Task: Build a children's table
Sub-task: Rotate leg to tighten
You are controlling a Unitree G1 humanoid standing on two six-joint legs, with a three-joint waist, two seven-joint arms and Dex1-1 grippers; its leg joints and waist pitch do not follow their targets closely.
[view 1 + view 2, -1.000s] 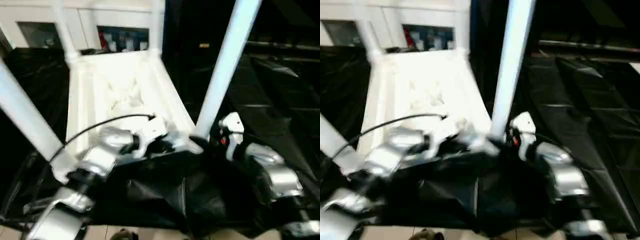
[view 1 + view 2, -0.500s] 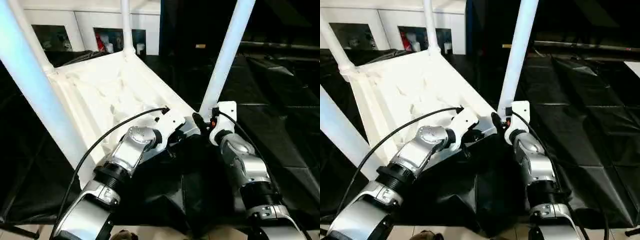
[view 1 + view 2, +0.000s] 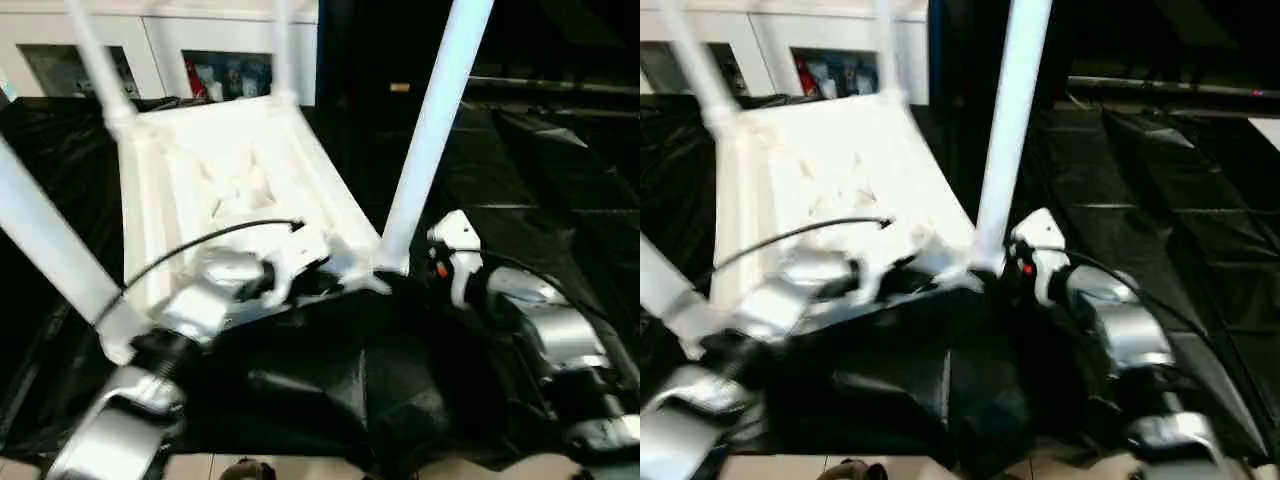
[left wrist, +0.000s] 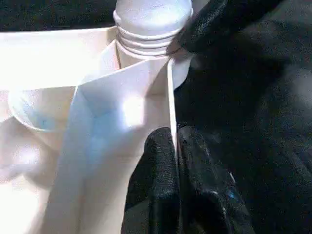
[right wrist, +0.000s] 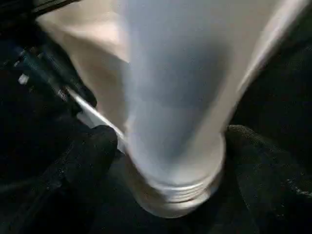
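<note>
Since half a second ago, my right gripper [image 5: 165, 161] has spread wider, its black fingers [image 5: 83, 161] either side of one long white tapered tubular leg [image 3: 425, 140] at its threaded base. White plastic rectangular table top [image 3: 230, 190]: upside down on black-draped work surface [image 3: 540, 180], ribbed underside up, legs raised. My left gripper [image 4: 176, 161]: clenched on the top's thin edge wall.

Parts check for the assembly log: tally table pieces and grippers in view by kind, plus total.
White tapered tubular legs: 4
White plastic ribbed rectangular table top: 1
Black two-finger grippers: 2, left gripper and right gripper
Total: 7
</note>
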